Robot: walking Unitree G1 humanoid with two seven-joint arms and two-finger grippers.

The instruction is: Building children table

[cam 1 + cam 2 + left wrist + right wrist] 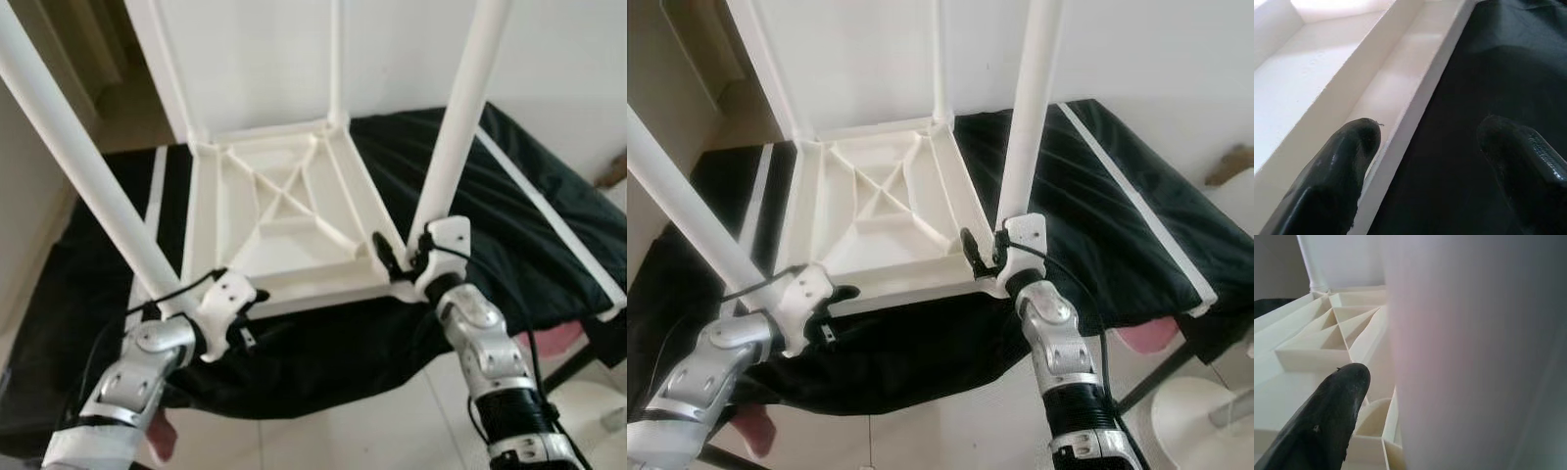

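Observation:
A white plastic children's table lies upside down on a black-covered surface, ribbed underside up, its legs pointing upward. At the front left corner, by the long left leg, my left gripper is open. Its fingers straddle the table's front rim, one over the white inside and one over the black cloth. My right gripper is at the base of the front right leg. One black finger stands a little off the leg; the other is hidden behind it.
The black cloth with white strips drapes over the front edge. A white wall rises behind the two back legs. A pale round stool stands on the floor at the right, with a pink object under the cloth's edge.

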